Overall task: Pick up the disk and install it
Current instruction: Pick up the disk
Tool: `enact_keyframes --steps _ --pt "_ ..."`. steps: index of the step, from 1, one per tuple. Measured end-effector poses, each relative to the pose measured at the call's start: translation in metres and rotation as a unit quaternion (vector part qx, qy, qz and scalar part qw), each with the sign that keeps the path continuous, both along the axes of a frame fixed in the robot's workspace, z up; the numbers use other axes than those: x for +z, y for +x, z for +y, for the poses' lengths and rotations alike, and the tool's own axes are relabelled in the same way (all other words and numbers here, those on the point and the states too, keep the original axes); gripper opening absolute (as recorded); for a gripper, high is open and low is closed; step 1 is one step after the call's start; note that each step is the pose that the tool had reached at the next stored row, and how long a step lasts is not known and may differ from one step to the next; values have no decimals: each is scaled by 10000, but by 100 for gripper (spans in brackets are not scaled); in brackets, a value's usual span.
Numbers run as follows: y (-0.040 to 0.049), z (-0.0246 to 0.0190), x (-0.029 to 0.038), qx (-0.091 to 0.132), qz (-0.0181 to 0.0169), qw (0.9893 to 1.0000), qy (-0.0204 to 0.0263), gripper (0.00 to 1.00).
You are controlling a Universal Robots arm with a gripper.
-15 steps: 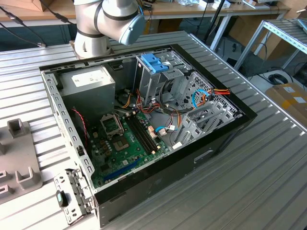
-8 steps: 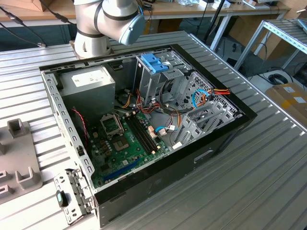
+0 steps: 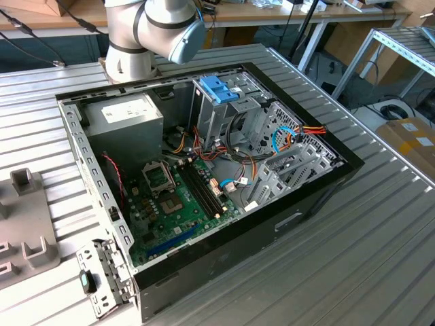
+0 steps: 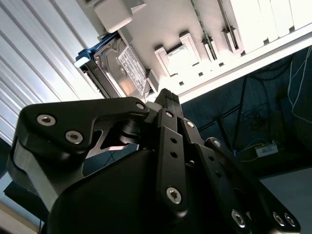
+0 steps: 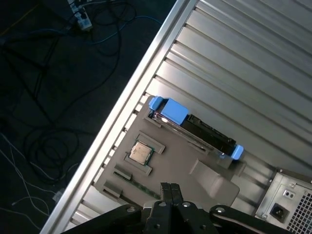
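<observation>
The gripper (image 5: 169,187), fingertips pressed together and empty, hovers well apart from the disk (image 5: 195,127), which stands on edge in a grey fixture plate (image 5: 175,156). A clean pickup likely needs the jaws opened and squared across its 2 flat faces.

The hand (image 4: 165,94) hides part of the disk (image 4: 124,68) in the second wrist view

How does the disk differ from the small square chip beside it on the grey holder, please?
The disk stands on edge; the chip lies flat. The disk is long with blue ends; the chip is small, square and bare metal. Both sit in the grey holder.
</observation>
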State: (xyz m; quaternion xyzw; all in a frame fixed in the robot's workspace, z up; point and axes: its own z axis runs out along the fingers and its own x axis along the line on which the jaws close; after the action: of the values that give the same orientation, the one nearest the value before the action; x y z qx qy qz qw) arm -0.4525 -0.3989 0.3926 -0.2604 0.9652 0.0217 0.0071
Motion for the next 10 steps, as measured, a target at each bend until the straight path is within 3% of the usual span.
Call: enact_keyframes --steps 10 --pt "0 0 0 197 0 9998 0 10"
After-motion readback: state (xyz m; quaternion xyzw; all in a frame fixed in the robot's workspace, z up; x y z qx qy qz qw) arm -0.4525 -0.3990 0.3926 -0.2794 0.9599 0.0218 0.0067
